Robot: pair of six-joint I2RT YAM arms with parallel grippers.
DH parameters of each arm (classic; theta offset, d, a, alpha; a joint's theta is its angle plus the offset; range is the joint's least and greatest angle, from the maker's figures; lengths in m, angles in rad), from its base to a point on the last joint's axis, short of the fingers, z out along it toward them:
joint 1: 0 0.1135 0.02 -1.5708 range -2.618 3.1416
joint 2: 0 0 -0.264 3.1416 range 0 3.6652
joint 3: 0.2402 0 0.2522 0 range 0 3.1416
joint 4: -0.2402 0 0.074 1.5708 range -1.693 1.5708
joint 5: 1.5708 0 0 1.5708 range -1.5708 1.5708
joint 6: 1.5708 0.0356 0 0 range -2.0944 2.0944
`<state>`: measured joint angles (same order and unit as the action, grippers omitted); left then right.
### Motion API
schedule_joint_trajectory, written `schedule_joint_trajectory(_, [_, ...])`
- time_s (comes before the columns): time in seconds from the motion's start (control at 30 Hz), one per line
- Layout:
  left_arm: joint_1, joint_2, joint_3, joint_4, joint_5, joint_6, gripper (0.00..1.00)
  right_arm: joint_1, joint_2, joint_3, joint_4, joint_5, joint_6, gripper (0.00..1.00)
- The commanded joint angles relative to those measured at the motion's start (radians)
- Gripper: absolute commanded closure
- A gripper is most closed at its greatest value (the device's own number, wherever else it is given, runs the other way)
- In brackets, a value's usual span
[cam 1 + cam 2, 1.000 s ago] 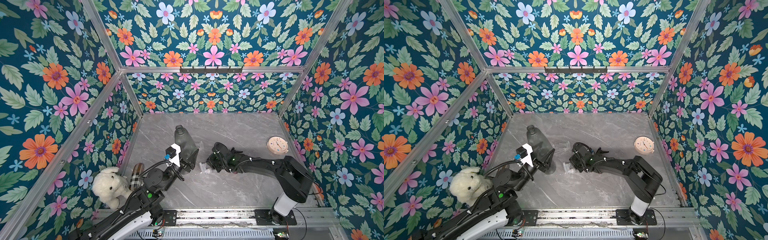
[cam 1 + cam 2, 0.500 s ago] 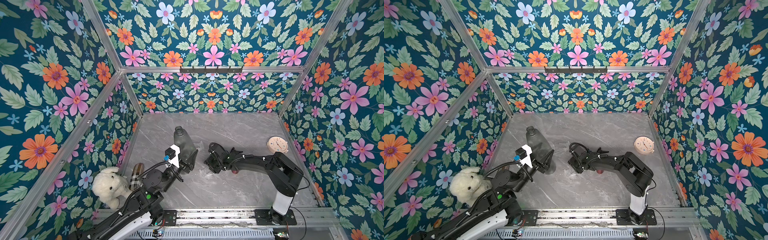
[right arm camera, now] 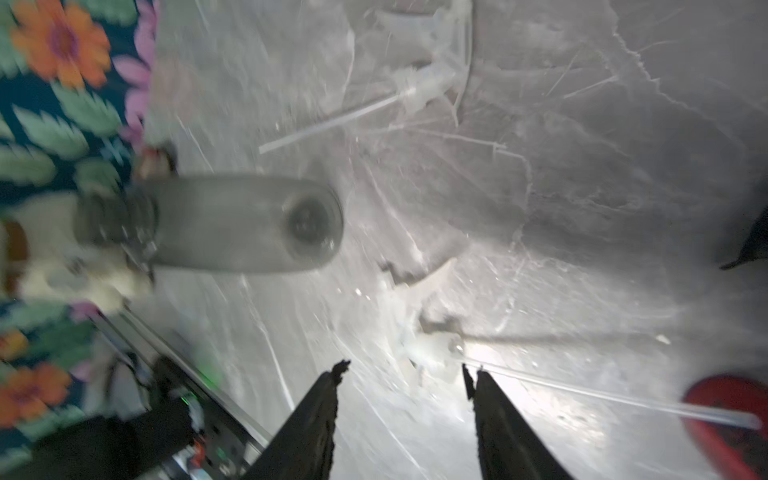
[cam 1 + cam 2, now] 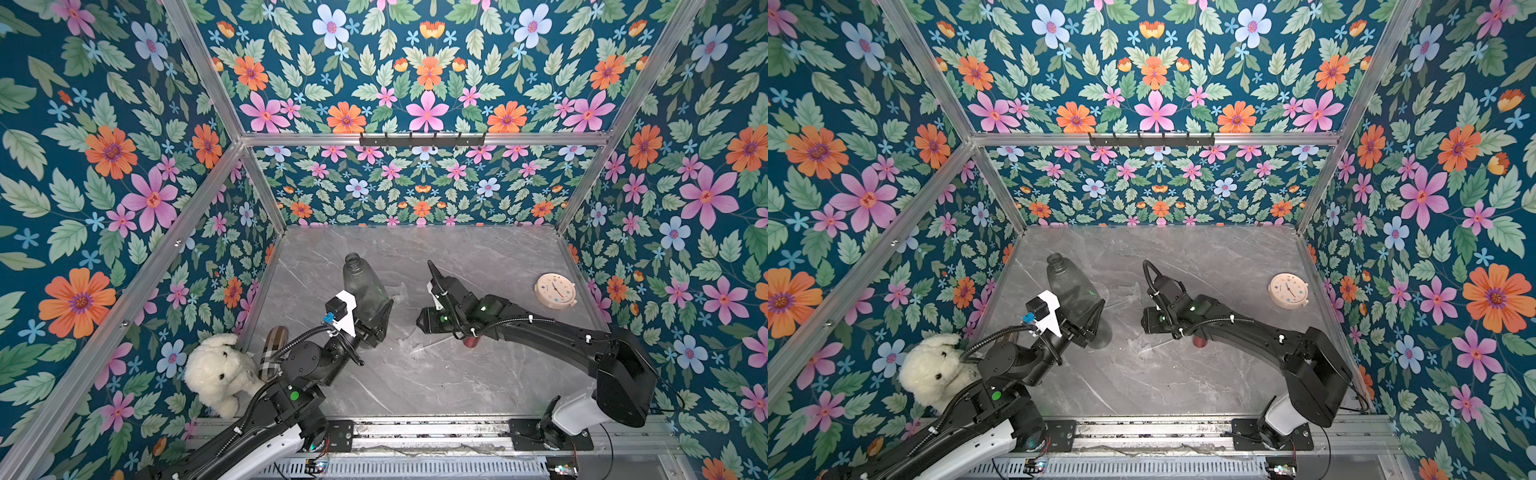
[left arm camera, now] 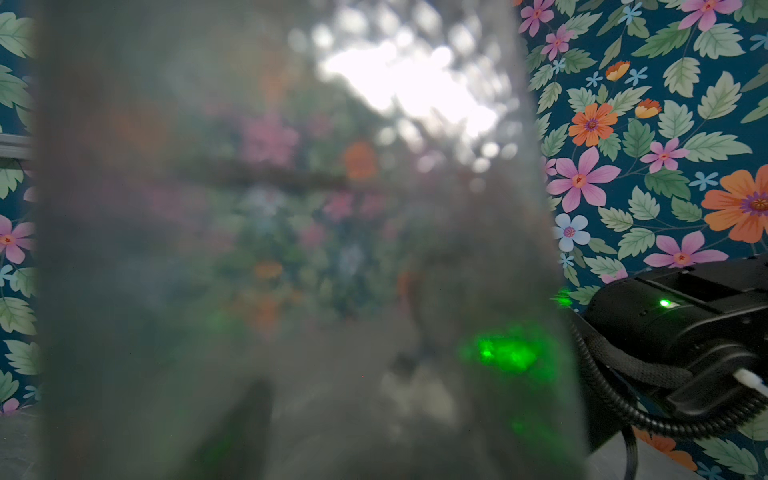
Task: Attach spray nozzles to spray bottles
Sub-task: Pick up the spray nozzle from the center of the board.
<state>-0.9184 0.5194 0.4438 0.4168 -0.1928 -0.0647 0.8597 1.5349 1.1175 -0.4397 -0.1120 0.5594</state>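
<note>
My left gripper (image 4: 374, 321) is shut on the lower body of a smoky-grey spray bottle (image 4: 362, 286), held tilted with its open neck up; the same bottle (image 5: 249, 249) fills the left wrist view as a blur and hides the jaws. My right gripper (image 3: 405, 370) stands open, low over the table. A clear spray nozzle (image 3: 424, 349) lies just beyond its fingertips, its dip tube running toward the red spray bottle (image 3: 727, 415). A second clear nozzle (image 4: 397, 291) lies flat beside the grey bottle. In both top views the red bottle (image 4: 1200, 341) peeks out under the right arm.
A white plush toy (image 4: 220, 374) and a plaid case (image 4: 272, 347) sit in the near left corner. A round cream clock (image 4: 555, 290) lies by the right wall. Floral walls enclose the grey marble table (image 4: 415, 386) on three sides.
My right gripper has gone from shut to open, and its arm has shifted a little. The left arm and its bottle have moved slightly to the left.
</note>
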Motion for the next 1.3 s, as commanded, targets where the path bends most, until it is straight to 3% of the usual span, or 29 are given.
schedule_joint_trajectory(0.0, [0.000, 0.002, 0.000, 0.021, -0.005, 0.009, 1.00, 0.038, 0.032, 0.030, -0.165, -0.068, -0.333, 0.45])
schedule_joint_trajectory(0.17, [-0.001, -0.001, -0.003, 0.017, -0.011, 0.011, 1.00, 0.144, 0.184, 0.134, -0.220, -0.025, -0.499, 0.43])
schedule_joint_trajectory(0.47, [-0.001, -0.005, 0.002, -0.004, -0.019, 0.011, 1.00, 0.147, 0.323, 0.255, -0.259, 0.056, -0.639, 0.41])
schedule_joint_trajectory(0.63, [0.000, -0.012, 0.000, -0.002, -0.015, 0.011, 1.00, 0.049, 0.250, 0.129, -0.136, -0.027, -0.523, 0.42])
schedule_joint_trajectory(0.77, [-0.001, -0.004, -0.001, 0.005, -0.005, 0.009, 1.00, -0.011, 0.202, 0.052, -0.031, 0.043, -0.406, 0.47])
schedule_joint_trajectory(0.87, [-0.001, 0.002, -0.002, 0.007, -0.005, 0.006, 1.00, -0.019, 0.276, 0.126, -0.131, 0.177, -0.367, 0.64])
schedule_joint_trajectory(0.97, [-0.001, 0.001, -0.002, 0.008, -0.001, 0.003, 1.00, -0.020, 0.347, 0.180, -0.216, 0.233, -0.360, 0.72])
schedule_joint_trajectory(1.27, [-0.001, -0.024, -0.010, 0.012, -0.014, 0.004, 1.00, 0.042, 0.401, 0.181, -0.373, 0.217, -0.293, 0.73])
